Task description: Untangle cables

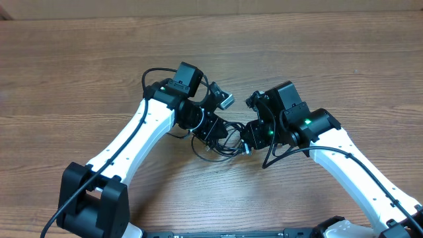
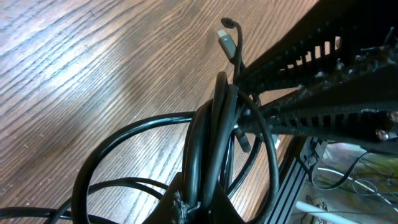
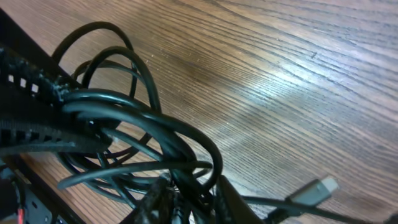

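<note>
A tangle of thin black cables is held up above the wooden table between my two arms. My left gripper is shut on a bunch of cable strands that run up between its fingers; a silvery plug sticks up beyond them. My right gripper is closing on other strands of the same tangle. Loops of cable spread out to its left, and a grey plug hangs in the air to its right. A silvery wrist camera also shows in the overhead view near the left wrist.
The wooden table stretches all round the arms. The right gripper's black slotted body fills the right of the left wrist view, and the left gripper's body fills the left of the right wrist view. The two grippers are very close together.
</note>
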You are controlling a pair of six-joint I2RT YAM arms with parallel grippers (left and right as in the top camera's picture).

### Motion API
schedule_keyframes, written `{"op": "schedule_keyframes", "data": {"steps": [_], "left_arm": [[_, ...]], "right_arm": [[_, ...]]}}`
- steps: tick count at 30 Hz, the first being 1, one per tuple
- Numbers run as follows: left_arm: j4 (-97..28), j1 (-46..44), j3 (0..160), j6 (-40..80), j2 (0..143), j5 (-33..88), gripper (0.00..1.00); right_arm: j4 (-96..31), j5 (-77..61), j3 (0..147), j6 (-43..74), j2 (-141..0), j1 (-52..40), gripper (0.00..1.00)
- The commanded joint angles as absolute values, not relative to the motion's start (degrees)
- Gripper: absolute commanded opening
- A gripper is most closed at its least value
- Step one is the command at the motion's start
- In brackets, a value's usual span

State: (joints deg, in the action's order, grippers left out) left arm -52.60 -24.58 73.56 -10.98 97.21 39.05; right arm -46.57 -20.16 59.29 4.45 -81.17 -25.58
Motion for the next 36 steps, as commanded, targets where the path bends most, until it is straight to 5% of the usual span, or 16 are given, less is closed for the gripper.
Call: {"op": "schedule_keyframes", "data": {"steps": [1, 15, 19, 24, 36], "left_arm": [[-52.6, -24.2, 74.8, -12.3, 95.9, 41.3, 0.06], [-52.7, -24.2, 74.8, -13.8, 95.9, 45.2, 0.07], [-52.5, -24.2, 74.8, -13.8, 95.9, 45.5, 0.07], [-52.7, -24.2, 74.8, -13.8, 95.9, 43.0, 0.26], [-53.9, -24.4, 74.0, -13.7, 95.9, 35.6, 0.29]], "right_arm": [[-46.7, -19.3, 59.3, 4.4, -81.1, -25.4, 0.15], [-46.9, -19.2, 59.3, 4.4, -81.1, -25.4, 0.12], [-46.9, -19.1, 59.3, 4.4, -81.1, -25.4, 0.04], [-46.9, -19.1, 59.3, 4.4, -81.1, -25.4, 0.04], [-47.0, -19.1, 59.3, 4.4, -81.1, -25.4, 0.08]]}}
